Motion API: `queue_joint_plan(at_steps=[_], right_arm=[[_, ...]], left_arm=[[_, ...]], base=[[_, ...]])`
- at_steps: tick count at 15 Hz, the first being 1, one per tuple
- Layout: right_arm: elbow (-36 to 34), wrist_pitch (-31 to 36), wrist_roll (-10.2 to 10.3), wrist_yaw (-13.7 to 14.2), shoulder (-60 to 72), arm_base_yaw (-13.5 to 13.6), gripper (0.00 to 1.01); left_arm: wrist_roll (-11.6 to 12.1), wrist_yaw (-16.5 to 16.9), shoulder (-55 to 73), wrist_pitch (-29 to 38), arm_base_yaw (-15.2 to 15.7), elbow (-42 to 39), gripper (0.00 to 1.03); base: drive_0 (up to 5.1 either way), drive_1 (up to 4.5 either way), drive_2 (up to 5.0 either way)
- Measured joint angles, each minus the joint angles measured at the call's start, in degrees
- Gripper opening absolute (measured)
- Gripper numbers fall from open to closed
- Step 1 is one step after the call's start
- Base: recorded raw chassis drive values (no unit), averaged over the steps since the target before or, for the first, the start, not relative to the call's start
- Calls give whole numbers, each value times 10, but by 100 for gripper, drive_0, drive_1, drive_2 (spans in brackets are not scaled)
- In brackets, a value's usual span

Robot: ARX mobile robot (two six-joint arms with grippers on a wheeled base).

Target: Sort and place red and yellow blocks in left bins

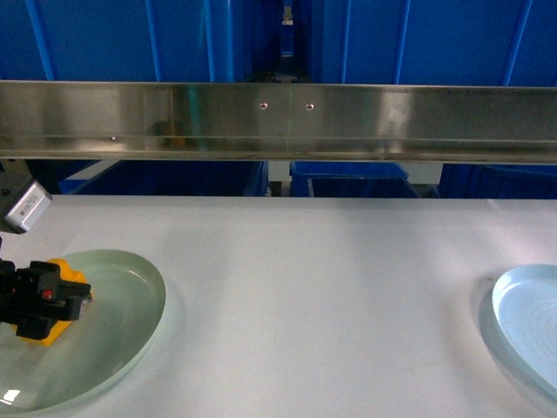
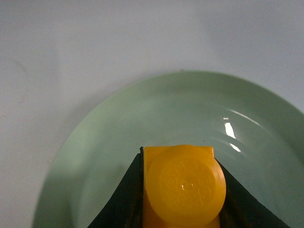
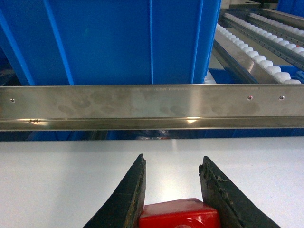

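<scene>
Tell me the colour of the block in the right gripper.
Red block, seen best in the right wrist view.

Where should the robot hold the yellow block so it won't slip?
Best by its two flat long sides, coming from above, as the left gripper does now over the green plate. In the left wrist view the yellow block sits between the black fingers, which press its straight walls. The round stud on top would likely slip, so flat sides look safer.
</scene>
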Motion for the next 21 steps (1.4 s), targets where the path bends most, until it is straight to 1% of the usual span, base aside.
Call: queue_joint_plan(at_steps=[3, 4, 5, 7, 10, 11, 13, 16, 19, 21], right_arm=[[0, 0, 0, 0, 0, 0, 28], [0, 0, 0, 0, 0, 0, 28], [0, 0, 0, 0, 0, 0, 28], [0, 0, 0, 0, 0, 0, 28], [0, 0, 0, 0, 0, 0, 28], [0, 0, 0, 0, 0, 0, 28], [0, 0, 0, 0, 0, 0, 28], [0, 0, 0, 0, 0, 0, 28], [0, 0, 0, 0, 0, 0, 28], [0, 0, 0, 0, 0, 0, 28]], left_arm=[[-13, 2, -59, -5, 12, 14, 27], [-20, 2, -92, -16, 19, 20, 27], [-34, 7, -130, -42, 27, 24, 27], [-52, 5, -202, -63, 39, 19, 27], [-73, -2, -302, -100, 57, 9, 27], [-78, -5, -327, -111, 58, 9, 27], [-88, -15, -356, -117, 50, 10, 27], [-87, -24, -358, -109, 30, 10, 27], [-87, -24, -348, -104, 29, 10, 27], [-87, -22, -337, -102, 34, 10, 27]], base=[[0, 0, 0], [0, 0, 0], [0, 0, 0], [0, 0, 0], [0, 0, 0], [0, 0, 0], [0, 0, 0], [0, 0, 0], [0, 0, 0], [0, 0, 0]])
